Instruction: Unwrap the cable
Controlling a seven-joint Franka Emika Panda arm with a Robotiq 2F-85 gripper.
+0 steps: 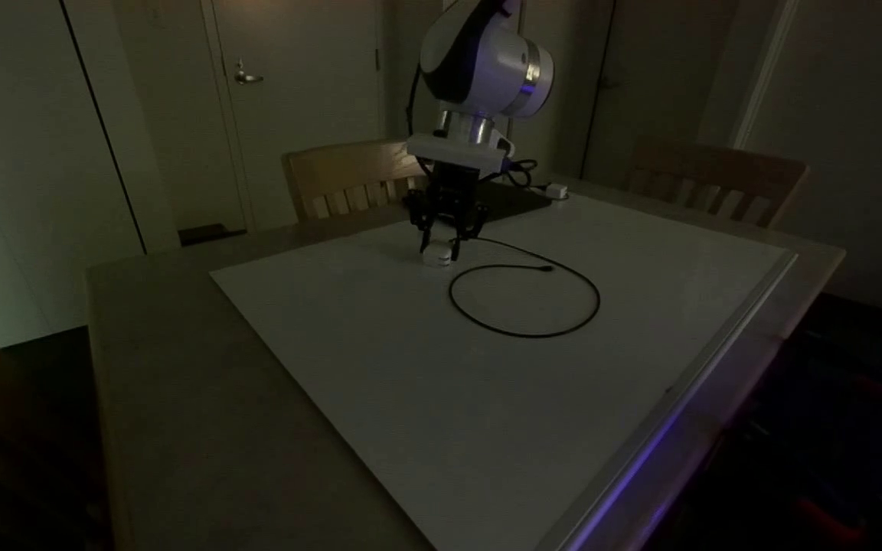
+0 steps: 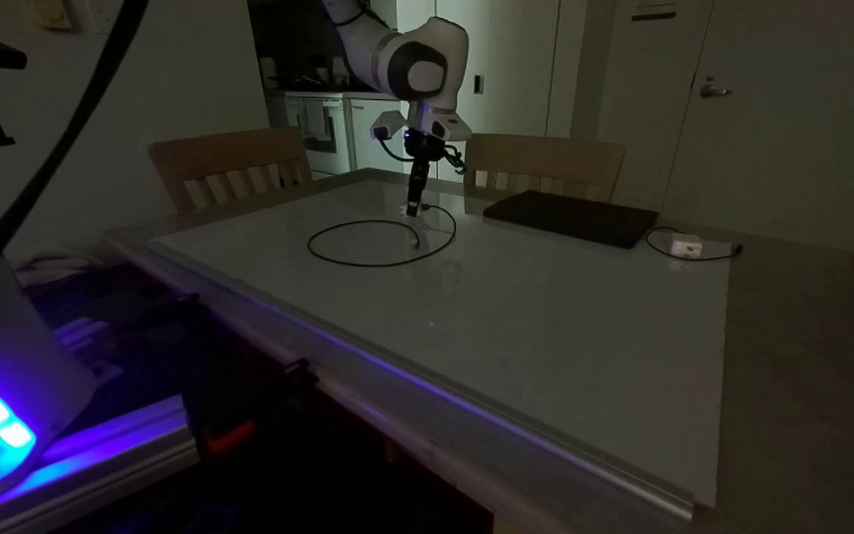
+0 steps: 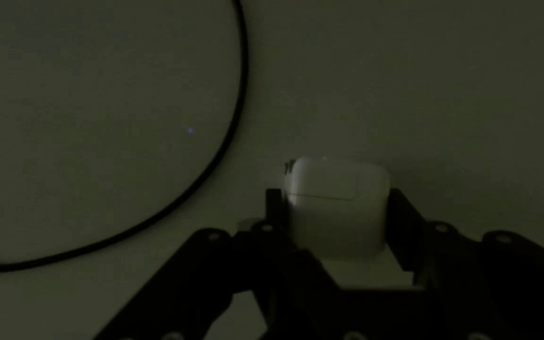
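Cable point(image 3: 244, 66) is lying looped on the white board point(image 1: 441, 398), inside its edges.
Your gripper point(image 1: 439, 252) is pinching the white plug point(image 3: 338, 210) by its sides; a broad stretch of board is reaching from the loop to the edge strip point(image 1: 690, 383). In the wrist view the cable is running off at top and left, and dimness is obscuring whether it is meeting the plug.

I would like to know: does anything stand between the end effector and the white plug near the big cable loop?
Nothing visible does. In the wrist view, the end effector appears closed on the white plug, with a finger against each side. The black cable curves past beside them, outside the grip.
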